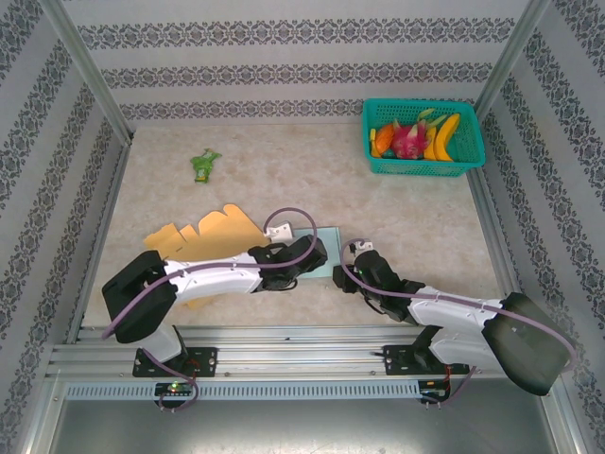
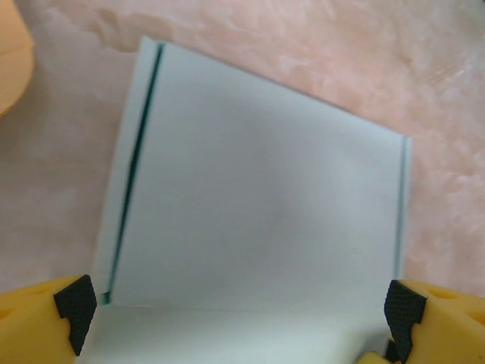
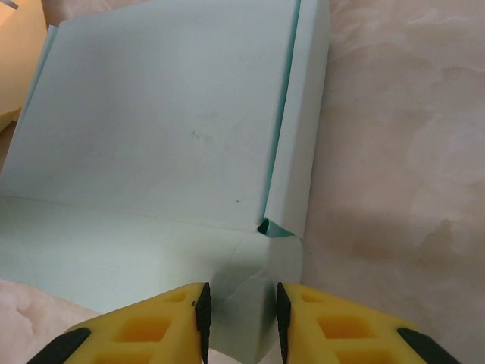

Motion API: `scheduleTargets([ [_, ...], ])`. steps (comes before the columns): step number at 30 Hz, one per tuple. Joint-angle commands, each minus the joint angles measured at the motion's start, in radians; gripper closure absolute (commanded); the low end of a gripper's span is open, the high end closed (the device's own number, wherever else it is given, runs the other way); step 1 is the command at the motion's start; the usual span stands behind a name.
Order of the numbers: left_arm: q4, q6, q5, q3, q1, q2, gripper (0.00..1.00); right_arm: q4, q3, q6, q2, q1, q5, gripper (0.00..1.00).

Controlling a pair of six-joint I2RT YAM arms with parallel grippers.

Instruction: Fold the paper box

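Observation:
The pale green paper box (image 1: 327, 242) lies flat on the table between my two arms. My left gripper (image 2: 239, 305) is open wide over its near edge, and the black pads (image 2: 76, 303) straddle the box's flat top panel (image 2: 258, 197) without holding it. A dark slit runs along the panel's left edge. My right gripper (image 3: 240, 318) is shut on the creased near-right corner flap of the box (image 3: 167, 129). Beside that corner a narrow side wall (image 3: 299, 121) is folded up. From above, the left gripper (image 1: 307, 257) and the right gripper (image 1: 350, 274) sit close together at the box.
Flat orange cardboard (image 1: 203, 236) lies left of the box, under the left arm. A small green item (image 1: 203, 165) lies at the back left. A teal basket (image 1: 473, 161) of fruit stands at the back right. Metal rails and patterned walls enclose the table.

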Motion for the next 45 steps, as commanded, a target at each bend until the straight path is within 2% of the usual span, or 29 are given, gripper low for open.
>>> scheduleTargets([
  [1, -0.076, -0.033, 0.021, 0.025, 0.031, 0.047, 0.0, 0.018, 0.004, -0.001, 0.003, -0.006, -0.006, 0.69],
  [14, -0.118, -0.067, 0.102, 0.073, 0.065, 0.149, 0.0, 0.021, -0.003, -0.007, -0.001, -0.007, 0.0, 0.69],
  [29, -0.365, -0.084, -0.002, 0.175, 0.066, 0.088, 0.0, 0.021, -0.005, -0.009, 0.001, -0.007, 0.009, 0.69],
  [38, -0.336, -0.092, 0.0, 0.152, 0.068, 0.089, 0.0, 0.021, 0.001, -0.013, 0.003, -0.007, 0.005, 0.69],
  [45, -0.274, -0.098, 0.053, 0.146, 0.074, 0.137, 0.0, 0.018, 0.01, -0.017, 0.006, -0.007, 0.001, 0.67],
])
